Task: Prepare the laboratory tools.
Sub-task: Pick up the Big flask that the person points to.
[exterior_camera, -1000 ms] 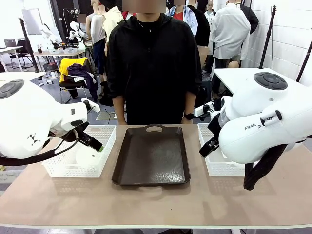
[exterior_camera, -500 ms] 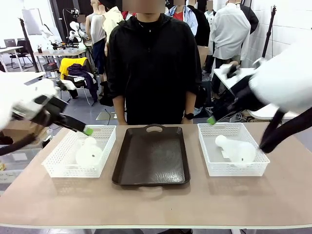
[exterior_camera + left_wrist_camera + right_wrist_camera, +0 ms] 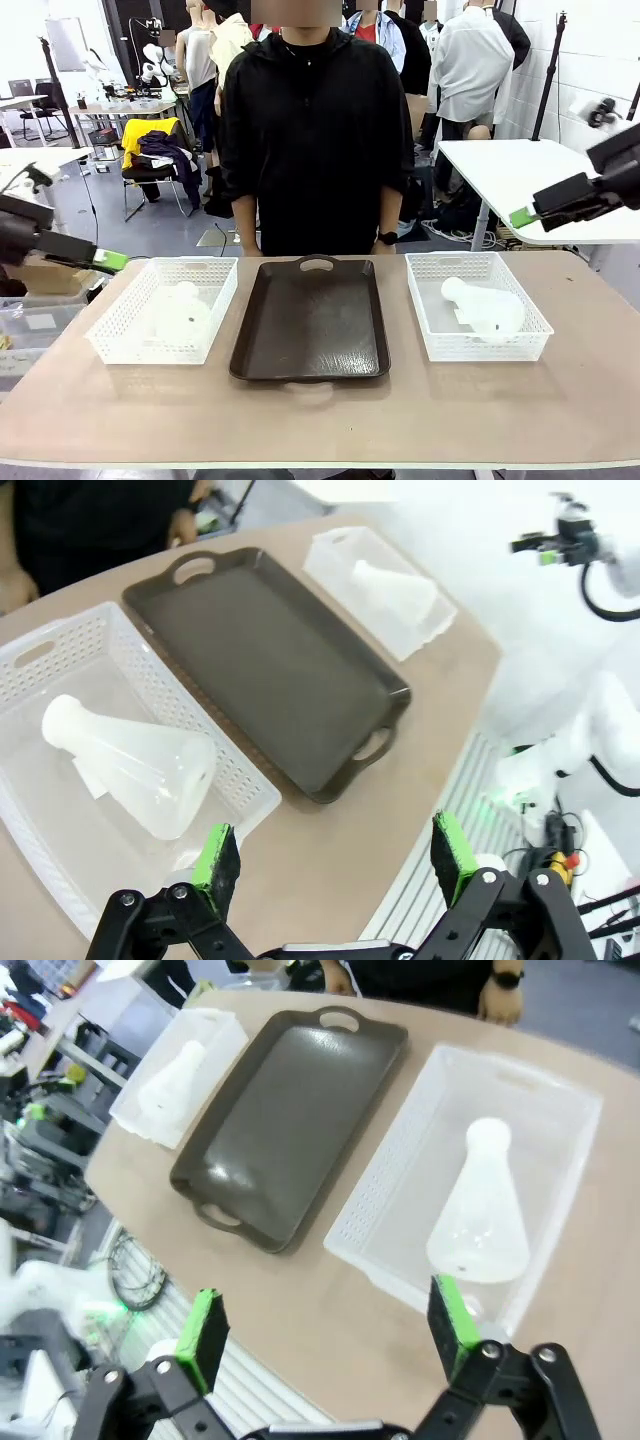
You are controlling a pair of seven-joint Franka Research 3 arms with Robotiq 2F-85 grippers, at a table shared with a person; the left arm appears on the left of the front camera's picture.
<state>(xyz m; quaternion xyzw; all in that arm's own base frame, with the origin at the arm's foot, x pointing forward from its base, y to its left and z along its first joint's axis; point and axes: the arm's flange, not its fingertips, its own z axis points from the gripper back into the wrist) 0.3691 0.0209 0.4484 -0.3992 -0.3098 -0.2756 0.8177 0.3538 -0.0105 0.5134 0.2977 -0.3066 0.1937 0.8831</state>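
Two frosted white conical flasks lie on their sides, one in each mesh basket. The left flask (image 3: pixel 181 313) (image 3: pixel 130 765) rests in the left basket (image 3: pixel 120 340), below and ahead of my left gripper (image 3: pixel 333 850). That gripper (image 3: pixel 108 261) hovers open and empty off the table's left edge. The right flask (image 3: pixel 486 306) (image 3: pixel 480 1215) lies in the right basket (image 3: pixel 430 335). My right gripper (image 3: pixel 524 215) (image 3: pixel 325 1325) hangs open and empty high above the table's right end.
A dark rectangular tray (image 3: pixel 310 320) (image 3: pixel 270 670) (image 3: pixel 290 1120) sits between the baskets with nothing on it. A person in a black top (image 3: pixel 315 130) stands at the far edge behind the tray, hands off the table. Bare tabletop (image 3: pixel 320 420) runs along the front.
Both arms have swung away from over the baskets, out to the sides and upward, uncovering both flasks. Both grippers stayed open, and the flasks and tray have not moved.
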